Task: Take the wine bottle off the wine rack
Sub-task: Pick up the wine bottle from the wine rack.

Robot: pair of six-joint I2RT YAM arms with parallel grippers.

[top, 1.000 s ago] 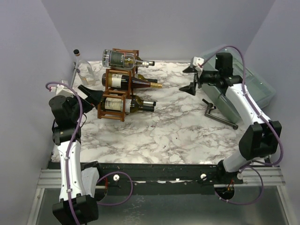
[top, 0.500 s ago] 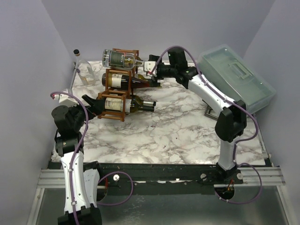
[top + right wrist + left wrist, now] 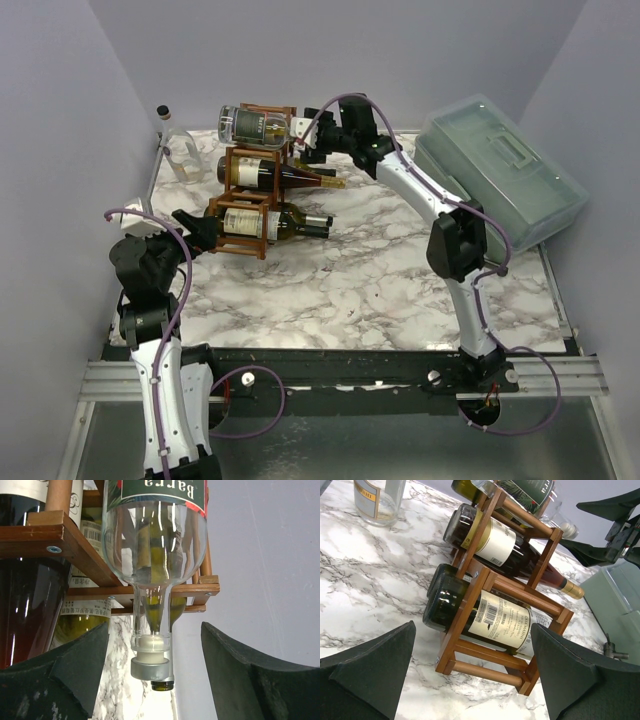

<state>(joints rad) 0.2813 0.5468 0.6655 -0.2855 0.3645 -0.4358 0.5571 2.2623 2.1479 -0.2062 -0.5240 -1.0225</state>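
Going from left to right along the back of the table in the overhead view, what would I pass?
First a small clear glass bottle, then the wooden wine rack, then the right end effector, and last a translucent lidded plastic box.

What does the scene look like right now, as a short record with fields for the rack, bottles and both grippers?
rack: reddish-brown wooden open-frame wine rack on marble table
top cell: clear glass wine bottle with dark label, lying down
middle cell: dark glass bottle with gold cap
bottom cell: green glass bottle with white label
right gripper: open, jaws either side of the clear bottle's neck
left gripper: open, facing the rack's bottom cell
elsewhere: grey-green plastic toolbox
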